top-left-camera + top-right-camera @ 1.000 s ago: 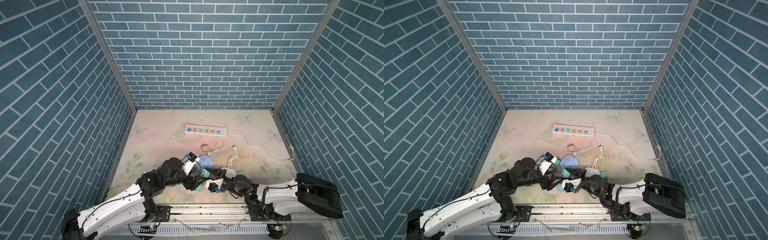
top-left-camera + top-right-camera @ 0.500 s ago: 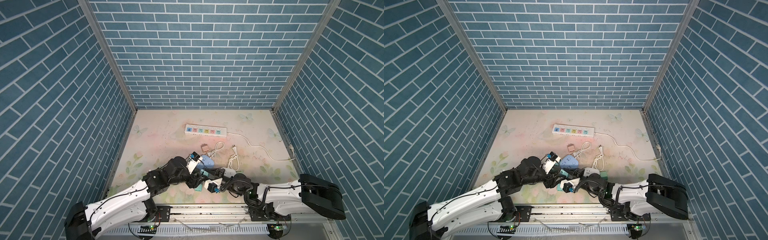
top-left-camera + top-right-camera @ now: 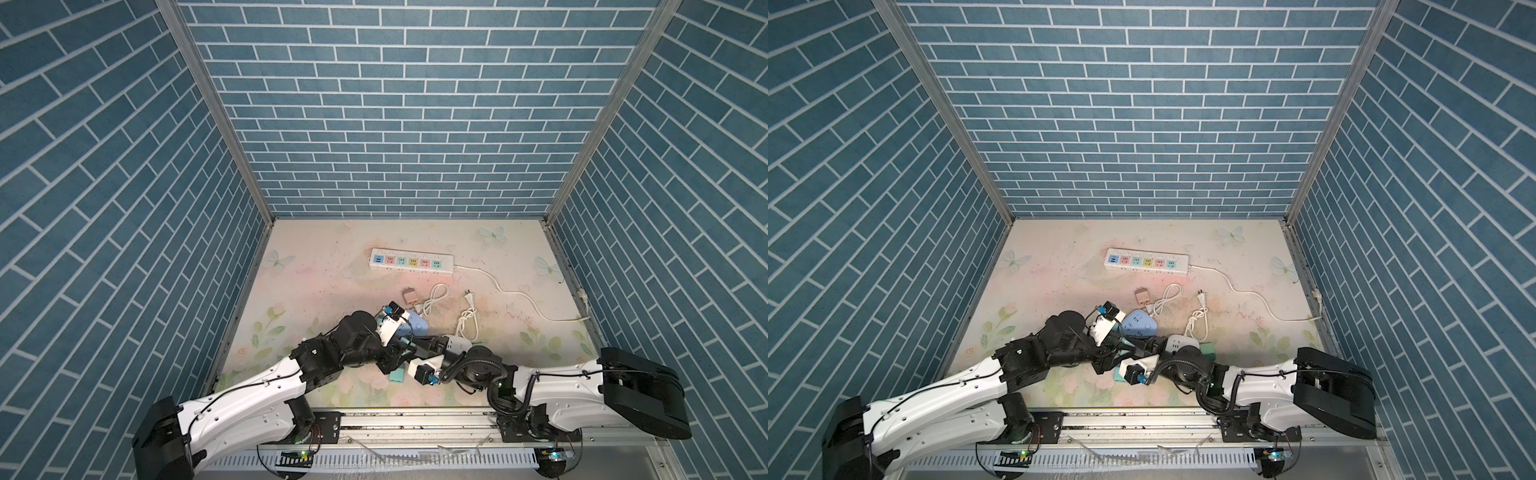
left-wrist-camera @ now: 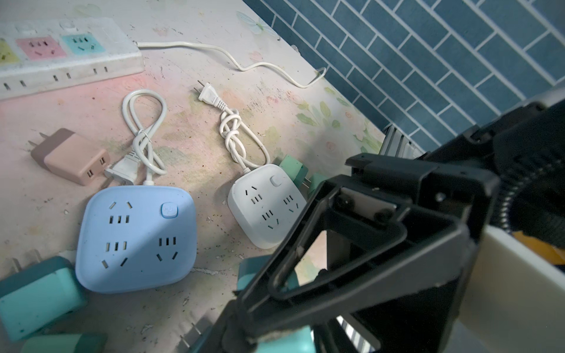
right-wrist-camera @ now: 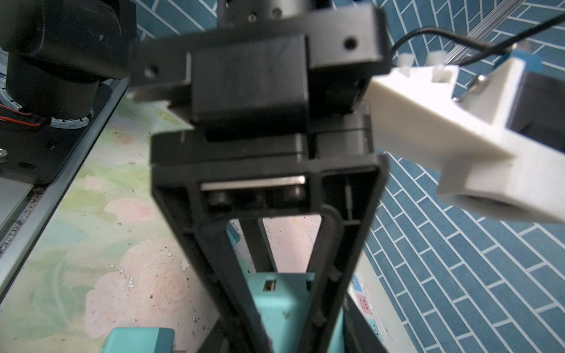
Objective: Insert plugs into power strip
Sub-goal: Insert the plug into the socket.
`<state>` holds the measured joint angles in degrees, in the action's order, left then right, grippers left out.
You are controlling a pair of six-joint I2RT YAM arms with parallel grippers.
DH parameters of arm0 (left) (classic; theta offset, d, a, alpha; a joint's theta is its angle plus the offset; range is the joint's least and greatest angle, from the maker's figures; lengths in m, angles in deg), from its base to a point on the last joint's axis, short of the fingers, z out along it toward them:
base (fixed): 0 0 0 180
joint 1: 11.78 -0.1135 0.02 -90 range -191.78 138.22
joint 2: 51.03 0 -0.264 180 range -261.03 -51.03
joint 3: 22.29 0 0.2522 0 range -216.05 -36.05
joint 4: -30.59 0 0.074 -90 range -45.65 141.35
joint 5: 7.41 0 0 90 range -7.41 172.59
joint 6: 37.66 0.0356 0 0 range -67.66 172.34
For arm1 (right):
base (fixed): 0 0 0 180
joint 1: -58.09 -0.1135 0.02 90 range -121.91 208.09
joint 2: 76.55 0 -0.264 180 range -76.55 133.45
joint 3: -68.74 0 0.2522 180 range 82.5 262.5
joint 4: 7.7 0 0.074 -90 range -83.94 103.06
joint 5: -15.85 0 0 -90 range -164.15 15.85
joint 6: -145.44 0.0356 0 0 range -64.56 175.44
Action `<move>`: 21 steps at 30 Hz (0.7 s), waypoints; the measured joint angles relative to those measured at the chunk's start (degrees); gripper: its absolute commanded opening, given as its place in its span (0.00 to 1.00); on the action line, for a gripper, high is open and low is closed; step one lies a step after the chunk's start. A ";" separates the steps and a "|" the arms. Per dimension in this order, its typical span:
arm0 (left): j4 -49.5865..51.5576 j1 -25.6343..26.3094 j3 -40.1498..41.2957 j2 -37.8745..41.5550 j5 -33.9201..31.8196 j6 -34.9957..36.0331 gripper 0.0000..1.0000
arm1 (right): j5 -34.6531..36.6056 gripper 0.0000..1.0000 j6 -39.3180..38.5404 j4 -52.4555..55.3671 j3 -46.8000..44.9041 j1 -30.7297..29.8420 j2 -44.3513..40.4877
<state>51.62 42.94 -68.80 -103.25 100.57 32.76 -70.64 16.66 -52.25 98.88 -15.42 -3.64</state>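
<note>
A teal plug [image 5: 275, 302] is held off the table near the front middle, and one gripper is shut on it, the other still closing. My left gripper [image 3: 401, 355] reaches in from the left, its black fingers [image 5: 235, 284] closing on the plug's two sides. From the right, my right gripper [image 3: 411, 353] holds the same plug [image 4: 287, 343]. The white power strip [image 3: 411, 262] with coloured sockets lies further back. A pinkish-tan plug [image 3: 409, 295] lies between strip and grippers. Another teal plug [image 3: 397, 375] lies on the table under the grippers.
A blue socket hub [image 3: 415, 327] and a white socket hub [image 3: 457, 344] with white cords [image 3: 432, 297] lie just behind the grippers. Green plugs [image 4: 293, 168] sit to the right of the white hub. More teal plugs [image 4: 33, 305] lie beside the blue hub. The strip's cord [image 3: 519, 297] runs to the right wall.
My left gripper has moved in toward the right gripper and is closing onto the teal plug that the right gripper keeps holding. The right gripper's jaws have not changed.
</note>
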 measured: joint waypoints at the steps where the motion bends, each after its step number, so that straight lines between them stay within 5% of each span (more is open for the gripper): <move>1: -0.07 -0.04 0.00 -0.09 -0.33 -0.87 0.21 | 0.37 0.00 -0.46 -0.02 0.00 0.00 0.00; 3: -0.70 -0.17 0.00 -0.22 -0.52 -2.10 0.13 | 1.11 0.12 -0.98 -0.48 0.00 -0.02 0.02; 7: -1.29 -0.15 0.00 -0.17 -0.94 -1.95 0.03 | 2.25 0.52 -0.63 -1.20 -0.09 -0.11 0.00; 12: -1.62 0.04 0.00 1.20 -4.15 -0.24 0.00 | 5.97 0.66 2.25 -3.06 -0.52 -0.20 -1.33; 15: -1.51 0.04 -0.02 3.56 -5.90 1.99 0.00 | 9.42 0.88 3.93 -2.99 -1.05 -0.50 -3.91; 21: 3.45 0.04 -2.16 9.64 -11.89 7.06 0.00 | 18.49 0.95 7.76 0.02 -2.05 -0.39 -13.51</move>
<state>55.07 42.98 -70.96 -93.61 88.68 39.82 -52.15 24.42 -52.23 96.82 -15.82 -17.15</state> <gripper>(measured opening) 0.296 0.943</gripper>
